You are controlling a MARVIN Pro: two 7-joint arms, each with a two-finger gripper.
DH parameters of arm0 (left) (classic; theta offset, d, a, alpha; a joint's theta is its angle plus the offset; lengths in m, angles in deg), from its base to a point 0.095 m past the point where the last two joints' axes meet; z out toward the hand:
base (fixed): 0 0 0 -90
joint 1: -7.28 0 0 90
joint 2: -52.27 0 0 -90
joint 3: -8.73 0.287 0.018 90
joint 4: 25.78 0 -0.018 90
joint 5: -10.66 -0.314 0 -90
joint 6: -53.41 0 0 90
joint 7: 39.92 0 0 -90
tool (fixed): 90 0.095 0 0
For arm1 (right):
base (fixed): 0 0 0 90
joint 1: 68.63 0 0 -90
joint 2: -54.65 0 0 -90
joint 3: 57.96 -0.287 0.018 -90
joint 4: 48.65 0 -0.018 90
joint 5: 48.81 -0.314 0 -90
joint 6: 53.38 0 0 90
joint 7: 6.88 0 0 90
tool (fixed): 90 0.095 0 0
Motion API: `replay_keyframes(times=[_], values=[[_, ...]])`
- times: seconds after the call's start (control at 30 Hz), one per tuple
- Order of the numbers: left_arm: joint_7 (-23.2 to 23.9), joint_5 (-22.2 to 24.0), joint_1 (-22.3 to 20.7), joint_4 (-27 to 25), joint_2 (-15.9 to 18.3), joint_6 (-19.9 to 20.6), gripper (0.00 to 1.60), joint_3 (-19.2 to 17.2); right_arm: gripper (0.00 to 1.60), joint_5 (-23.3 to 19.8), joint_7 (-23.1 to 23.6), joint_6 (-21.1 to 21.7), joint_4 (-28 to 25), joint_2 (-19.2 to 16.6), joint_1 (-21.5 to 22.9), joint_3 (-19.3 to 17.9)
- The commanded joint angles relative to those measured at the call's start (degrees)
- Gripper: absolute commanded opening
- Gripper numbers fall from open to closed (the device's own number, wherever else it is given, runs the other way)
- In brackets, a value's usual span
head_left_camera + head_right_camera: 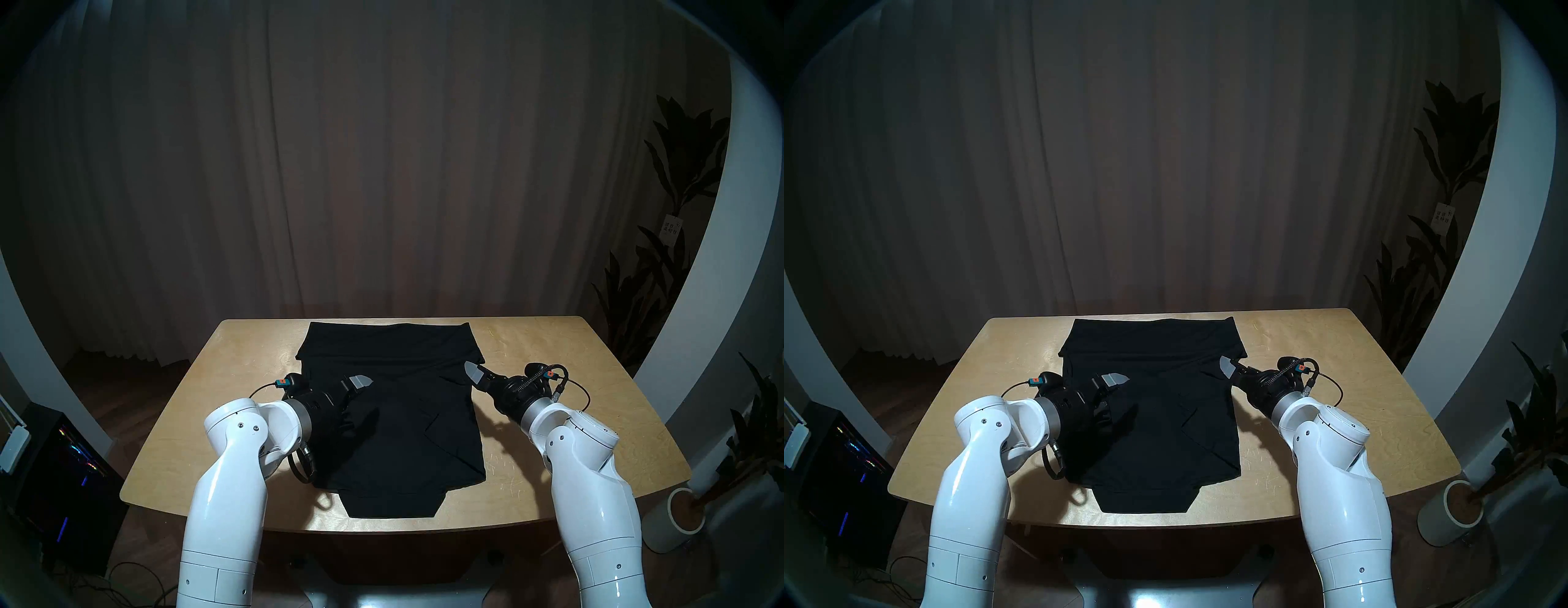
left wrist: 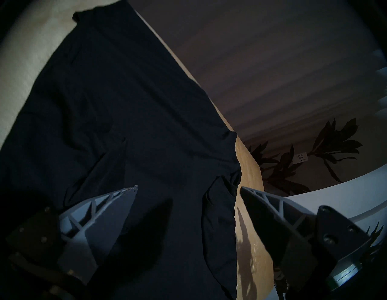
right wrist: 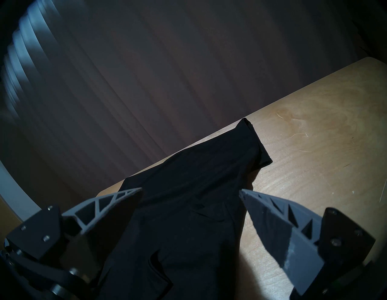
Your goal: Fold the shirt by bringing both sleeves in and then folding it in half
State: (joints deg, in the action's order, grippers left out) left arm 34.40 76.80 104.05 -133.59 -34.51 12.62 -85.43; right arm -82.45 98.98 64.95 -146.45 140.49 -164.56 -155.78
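We start at the left, where our left tool (image 1: 360, 382) hangs over the left part of the shirt (image 1: 394, 407), its two fingers spread wide apart in the wrist view with nothing between them, only dark cloth below. The lower finger is clear of the fabric. The shirt itself, the one garment in view, lies in the middle of the desk (image 1: 237, 369), running from the far edge toward our near edge, with its near end narrowing just short of the rim. Its outline is already a rough rectangle: diagonal flaps of cloth lie across the body, so we judge both sleeves are brought in, the left one partly hidden behind our arm and the right one (image 1: 445, 429) showing as an angled flap. A band of doubled fabric crosses the far end, which may be a fold begun there, though the black cloth hides the detail. What we judge is left is the fold in half, and neither tool grips anything for it yet. Further right, our right tool (image 1: 474, 373) sits at the shirt's right edge, its fingers likewise parted and empty, one over the cloth and one over bare wood. We count one shirt, two sleeves, two tools, one desk, and a potted plant (image 1: 679, 488) on the floor at far right.
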Motion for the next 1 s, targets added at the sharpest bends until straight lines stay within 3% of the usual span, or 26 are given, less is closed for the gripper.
replay_keyframes(times=[0.0,0.07,0.23,0.97], values=[[0.9,0.1,2.3,-6.7,1.4,-0.8,1.6,-3.3,1.6,-0.3,0.3,-0.4,-1.7,0.4,-0.3,0.1],[-1.1,-0.9,4.2,-8.2,1.4,-0.6,1.6,-3.8,1.6,-0.3,0.6,-0.2,-1.7,0.4,-0.2,0.4],[-0.7,-1.9,4.8,-5.7,1.2,-1.1,1.6,-3.4,1.6,-0.2,0.8,0.0,-2.0,0.2,0.2,0.9],[1.2,-5.2,-0.5,2.4,1.6,-3.3,1.6,1.7,1.6,-0.8,0.0,0.3,-2.5,0.5,-0.1,0.6]])
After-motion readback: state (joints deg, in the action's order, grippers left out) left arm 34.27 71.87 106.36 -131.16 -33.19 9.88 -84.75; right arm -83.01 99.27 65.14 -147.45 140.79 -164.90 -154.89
